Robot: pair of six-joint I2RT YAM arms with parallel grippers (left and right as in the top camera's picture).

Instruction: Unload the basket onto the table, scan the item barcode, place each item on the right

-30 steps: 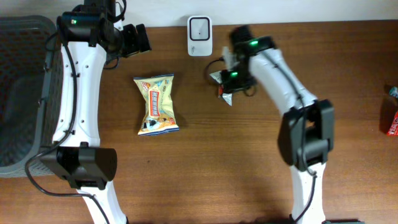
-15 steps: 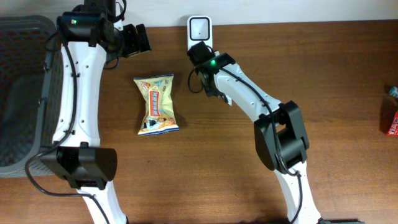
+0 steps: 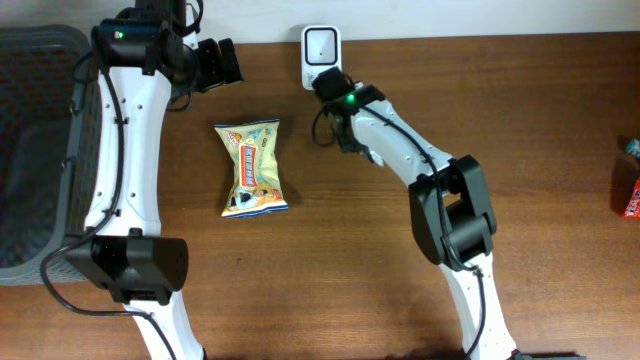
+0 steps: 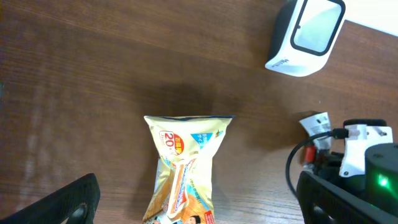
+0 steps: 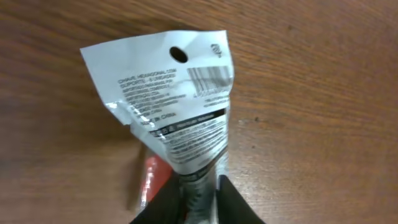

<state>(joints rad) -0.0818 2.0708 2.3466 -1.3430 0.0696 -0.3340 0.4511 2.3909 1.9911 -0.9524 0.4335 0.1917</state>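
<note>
A small white and silver packet (image 5: 168, 106) with a printed barcode (image 5: 210, 78) and a red part (image 5: 152, 177) is pinched at its lower end by my right gripper (image 5: 199, 196), which is still closing on it. In the overhead view that gripper (image 3: 345, 133) hangs just below the white scanner (image 3: 321, 45), and the arm hides most of the packet. My left gripper (image 4: 205, 208) stands wide open above a yellow snack bag (image 4: 186, 168), touching nothing. From the left wrist the scanner (image 4: 305, 34) shows at the upper right.
The yellow snack bag (image 3: 253, 167) lies flat left of centre. A dark basket (image 3: 30, 150) fills the far left. A red item (image 3: 630, 195) sits at the right edge. My right arm (image 4: 367, 168) crowds the left wrist view's lower right.
My right arm has moved down a little with the packet, still just below the scanner, and its jaws have tightened. The left arm and snack bag have not moved.
</note>
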